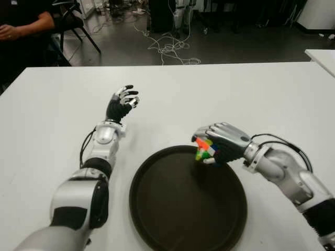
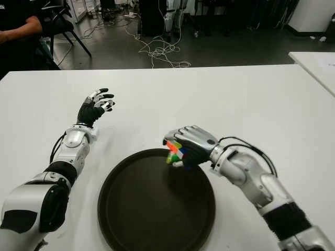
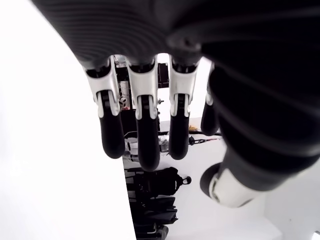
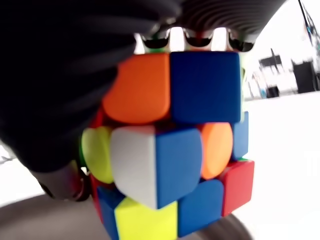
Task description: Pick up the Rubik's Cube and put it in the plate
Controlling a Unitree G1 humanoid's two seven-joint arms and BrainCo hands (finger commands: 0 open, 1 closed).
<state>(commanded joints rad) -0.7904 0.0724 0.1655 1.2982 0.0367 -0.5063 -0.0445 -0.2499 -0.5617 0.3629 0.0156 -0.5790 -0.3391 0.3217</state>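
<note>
White table (image 1: 209, 94); R fingers (image 1: 207, 132) round cube (image 1: 204, 149).

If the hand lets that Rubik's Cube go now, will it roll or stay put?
The Rubik's Cube, gripped in the right hand over the plate's rim, has flat faces, so it would probably tumble briefly and settle. Its rounded, glossy tiles look slippery. It seems rigid.

We see plate (image 1: 157, 219) interior bare; right hand (image 1: 222, 142) with Rubik's Cube (image 1: 204, 149) over its far-right rim, nothing blocking.
</note>
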